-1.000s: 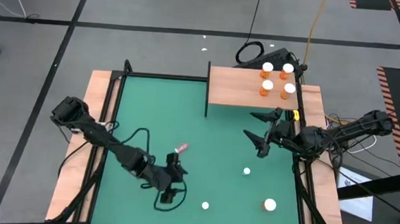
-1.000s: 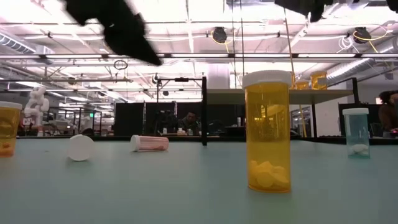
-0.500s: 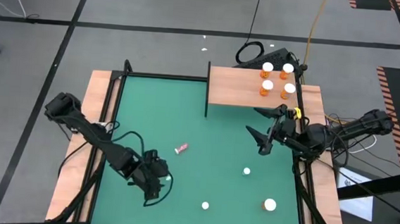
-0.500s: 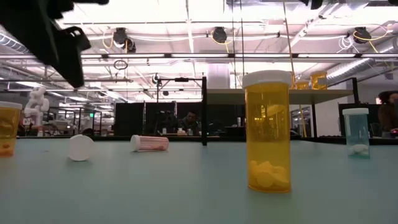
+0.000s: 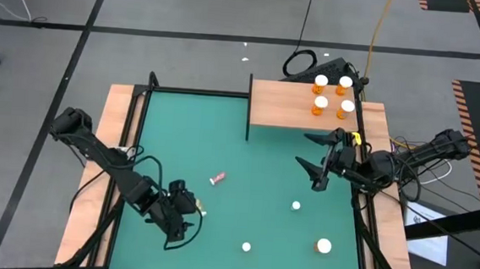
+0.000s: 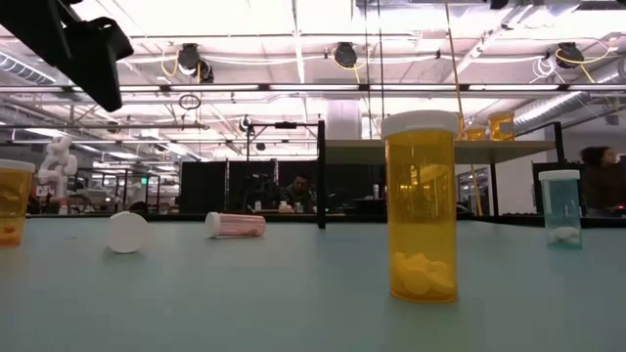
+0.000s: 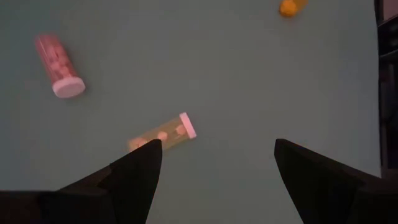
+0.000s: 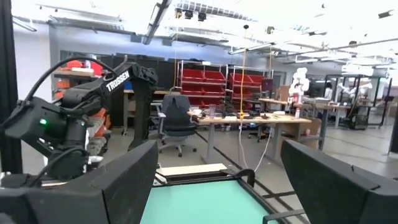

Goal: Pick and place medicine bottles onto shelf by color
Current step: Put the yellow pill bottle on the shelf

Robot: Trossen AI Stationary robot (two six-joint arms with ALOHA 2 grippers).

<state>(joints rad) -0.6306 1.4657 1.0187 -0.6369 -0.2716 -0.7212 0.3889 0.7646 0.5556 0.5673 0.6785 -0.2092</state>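
Note:
My left gripper (image 5: pixel 185 220) hangs open over the green mat's near-left part, tilted down. Just beyond its fingertips a small yellowish medicine bottle (image 7: pixel 163 134) lies on its side, untouched. A pink bottle (image 5: pixel 217 179) lies on its side farther in. Three white-capped bottles (image 5: pixel 296 205) (image 5: pixel 246 247) (image 5: pixel 324 245) stand on the mat's near right; the low view shows an orange one (image 6: pixel 421 205) upright. The shelf (image 5: pixel 288 112) at the far right carries several orange bottles (image 5: pixel 332 94). My right gripper (image 5: pixel 304 150) hovers open and raised near the shelf's front edge, with nothing between its fingers.
Wooden side strips (image 5: pixel 112 142) frame the mat. A black post (image 5: pixel 250 105) stands at the shelf's left edge. In the low view a bluish bottle (image 6: pixel 560 207) stands at the right and an orange one (image 6: pixel 12 200) at the left edge. People sit beyond the table.
My left gripper has moved toward the table's left edge and rolled, still open; in the low view it has swung from upper centre-left to the top-left corner. The bottles have not moved.

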